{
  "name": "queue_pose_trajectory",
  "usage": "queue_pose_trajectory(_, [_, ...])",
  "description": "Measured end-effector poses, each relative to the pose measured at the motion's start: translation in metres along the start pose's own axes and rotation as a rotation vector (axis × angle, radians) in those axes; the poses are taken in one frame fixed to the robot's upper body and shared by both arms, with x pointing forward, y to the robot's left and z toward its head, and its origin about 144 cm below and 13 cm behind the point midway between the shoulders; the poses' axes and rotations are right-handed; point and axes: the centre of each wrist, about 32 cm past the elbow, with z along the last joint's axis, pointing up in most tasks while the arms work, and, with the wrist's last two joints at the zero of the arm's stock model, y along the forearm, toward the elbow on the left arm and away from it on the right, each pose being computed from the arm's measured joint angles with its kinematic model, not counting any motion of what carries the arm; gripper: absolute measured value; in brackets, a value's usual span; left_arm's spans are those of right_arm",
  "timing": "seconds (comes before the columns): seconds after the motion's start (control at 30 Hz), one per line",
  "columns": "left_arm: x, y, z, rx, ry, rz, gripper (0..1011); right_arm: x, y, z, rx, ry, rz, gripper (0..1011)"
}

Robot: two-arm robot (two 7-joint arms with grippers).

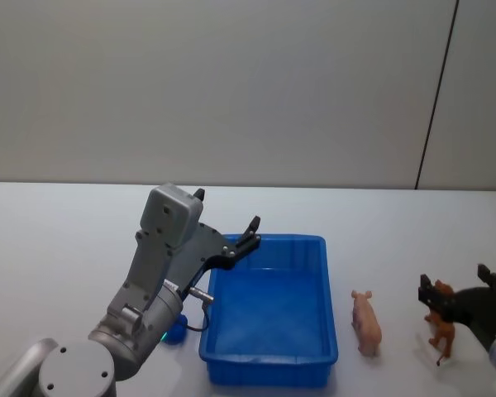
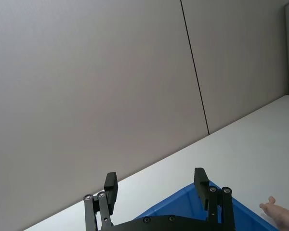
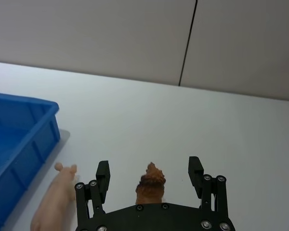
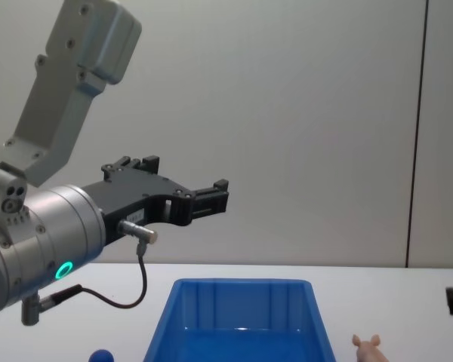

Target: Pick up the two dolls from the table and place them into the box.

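Right wrist view: right gripper (image 3: 149,167) fingers (image 3: 103,169) spread wide, one on each side of the shaggy reddish-brown doll (image 3: 150,188), with a gap on both sides and no contact that I can see; the doll is upright on the white bench (image 3: 135,115), roughly centred between them, so the pose reads as lined up for a side pinch; not yet closed, doll not lifted.

The pink pig doll (image 3: 55,195) stands on the bench between the brown doll and the blue box (image 3: 26,103), near the box's right wall but apart from it; untouched. In the head view the right gripper is low at the right edge, well right of the box.

Left gripper (image 2: 155,178): fingers also wide, holding nothing, raised above the box's far left corner with the arm bent up over the bench; looks parked, not working, probably placed there to leave the box mouth free for a drop.

The box is bare inside, so neither doll is placed; I judge the task to be at its first grasp. A small blue ball (image 1: 175,332) lies on the bench by the box's near left corner, partly behind the left arm; not a task item.

Next call: squeeze the brown doll's body; the risks are the narrow figure tipping or slipping, and the pig getting nudged on the carry across.
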Motion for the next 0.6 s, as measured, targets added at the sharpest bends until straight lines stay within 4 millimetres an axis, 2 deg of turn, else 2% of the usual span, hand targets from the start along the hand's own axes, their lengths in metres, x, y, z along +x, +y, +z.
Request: queue_pose_trajectory(0.6, [0.000,0.000,0.000,0.000,0.000,0.000,1001,-0.011,0.012,-0.023,-0.135,0.038,-0.039,1001])
